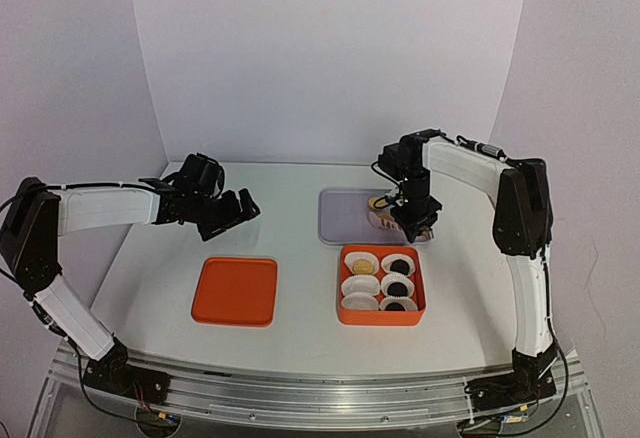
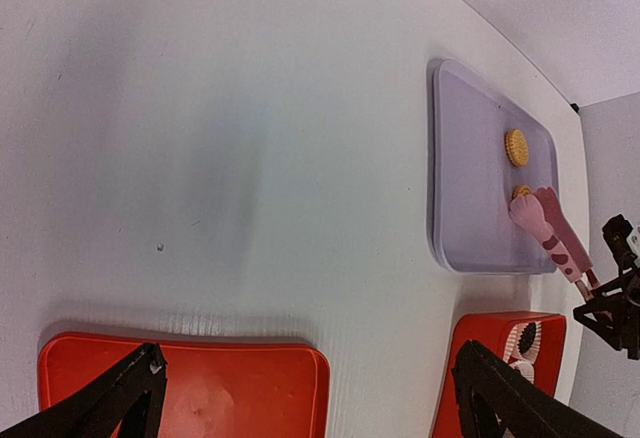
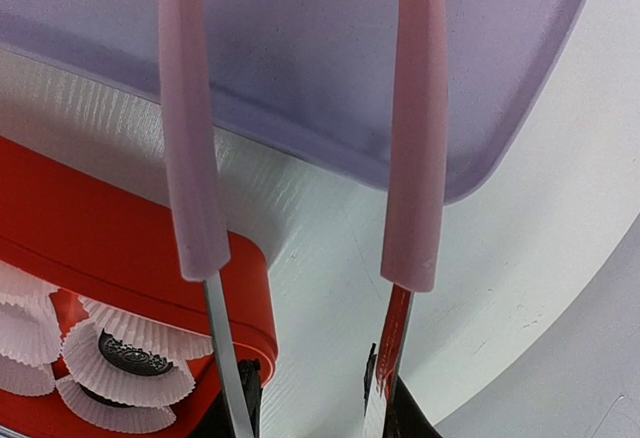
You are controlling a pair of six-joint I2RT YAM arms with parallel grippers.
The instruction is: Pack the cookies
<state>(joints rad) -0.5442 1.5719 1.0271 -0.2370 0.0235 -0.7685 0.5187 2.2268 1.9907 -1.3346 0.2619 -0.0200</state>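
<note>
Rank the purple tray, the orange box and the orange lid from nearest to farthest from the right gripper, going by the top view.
1. The purple tray, directly beneath the right gripper and its tongs.
2. The orange box, just nearer the arm bases.
3. The orange lid, well off to the left.

L arm (image 1: 100,208) fwd, L end effector (image 1: 226,195) wide open; R arm (image 1: 470,163) bent down, R end effector (image 1: 415,214) clamping tongs (image 2: 550,233).

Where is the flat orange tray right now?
In the top view, the flat orange tray lies left of centre, beside the orange box, near the left end effector.
</note>
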